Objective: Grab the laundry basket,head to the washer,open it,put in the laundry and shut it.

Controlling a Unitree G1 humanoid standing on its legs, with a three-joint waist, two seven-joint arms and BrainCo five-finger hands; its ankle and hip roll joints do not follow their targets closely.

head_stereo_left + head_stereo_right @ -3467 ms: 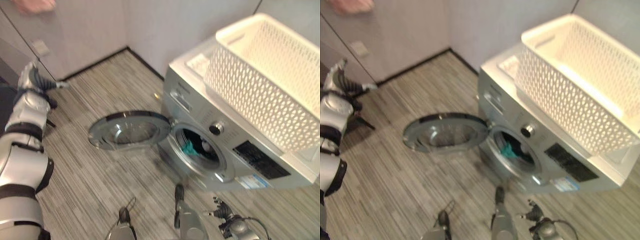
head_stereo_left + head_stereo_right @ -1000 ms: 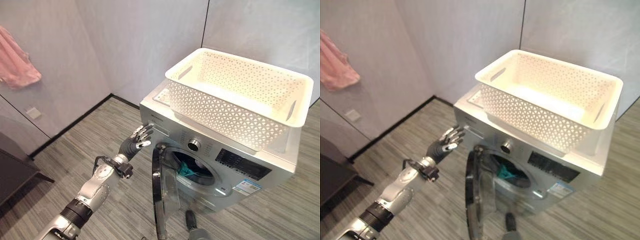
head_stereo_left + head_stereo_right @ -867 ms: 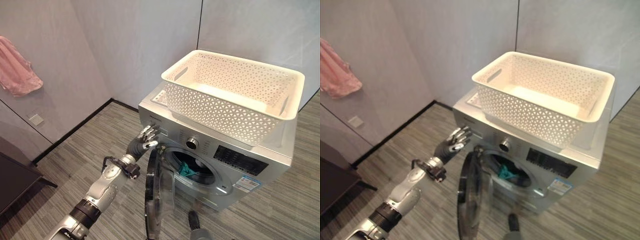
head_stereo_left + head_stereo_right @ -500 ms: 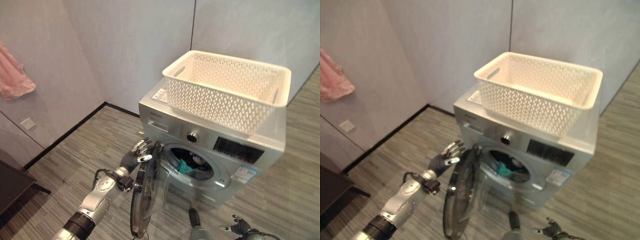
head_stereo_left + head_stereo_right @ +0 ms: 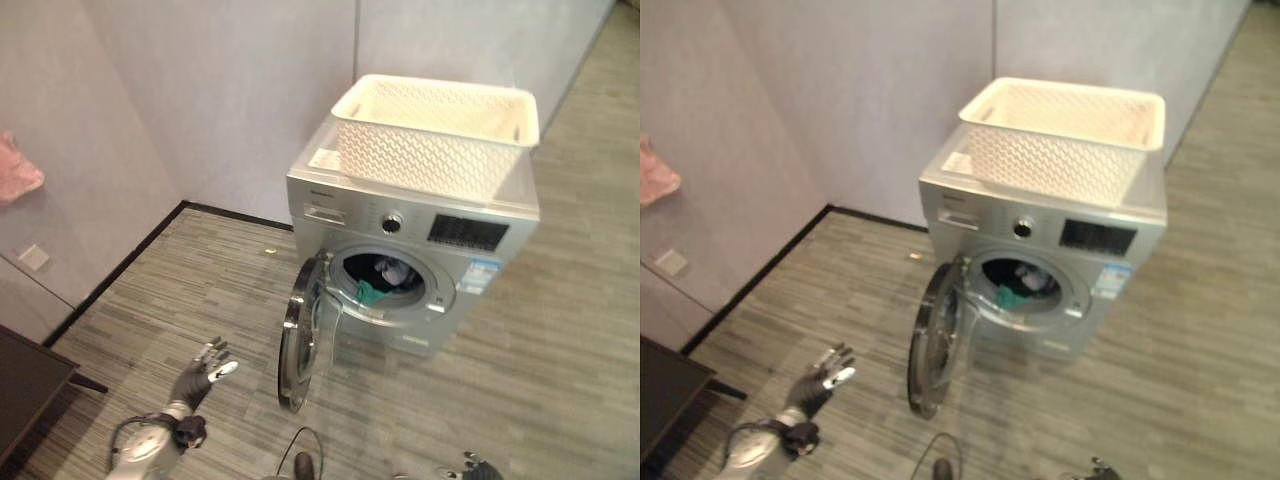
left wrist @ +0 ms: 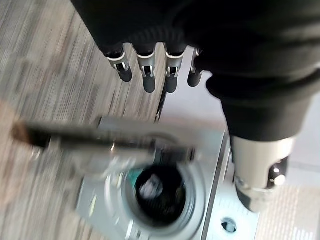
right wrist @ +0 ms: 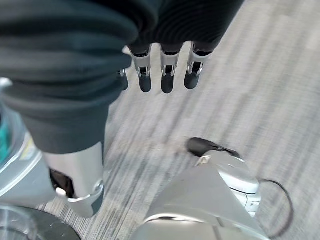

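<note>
Left eye view: laundry basket (image 5: 432,135) parked on the washer (image 5: 415,250), laundry (image 5: 372,293) already in the drum, door (image 5: 300,335) hanging ajar — just needs shutting. Left hand (image 5: 198,371) open beside the door, right hand (image 7: 162,70) relaxed, holding nothing.

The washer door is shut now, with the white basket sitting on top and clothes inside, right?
Not quite. The washer door is still open, swung out to the side, as the left eye view shows. The white basket does sit on top and clothes are inside the drum.
</note>
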